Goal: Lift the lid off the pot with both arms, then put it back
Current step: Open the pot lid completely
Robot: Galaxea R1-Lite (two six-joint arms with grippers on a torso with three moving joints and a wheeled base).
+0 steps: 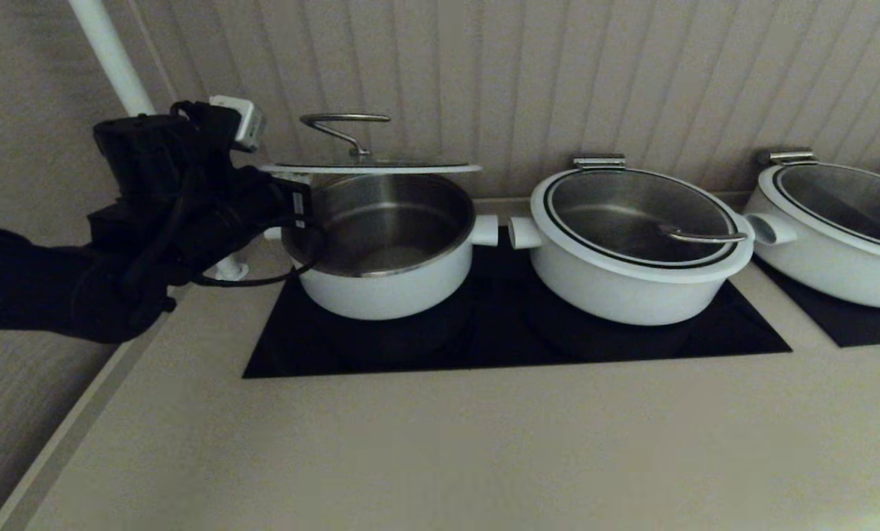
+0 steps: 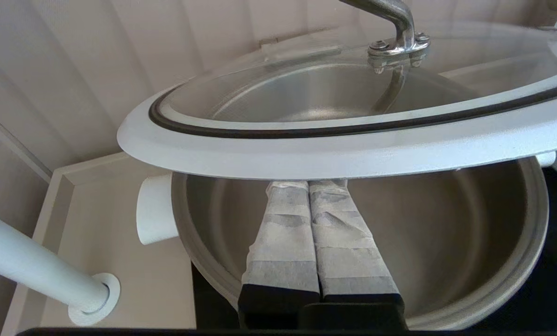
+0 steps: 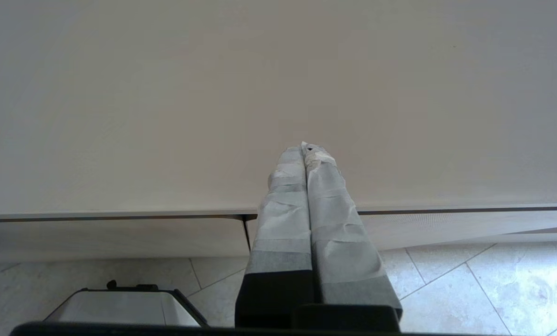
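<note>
We find the left gripper point(image 2: 307, 183) with fingers pressed together, their tips under the white rim of the lid point(image 2: 353, 140), which sits raised above the pot point(image 1: 380, 243). Beyond it stands a wider pot point(image 1: 635, 247). The right gripper point(image 3: 307, 148) hangs closed and empty, away from the pots.

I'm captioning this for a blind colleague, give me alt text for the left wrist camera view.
The left hand, its two taped fingers pressed together, props up the edge of the lid from below, so the glass lid sits raised above the open pot. A white pole stands on the counter beside the pot.
</note>
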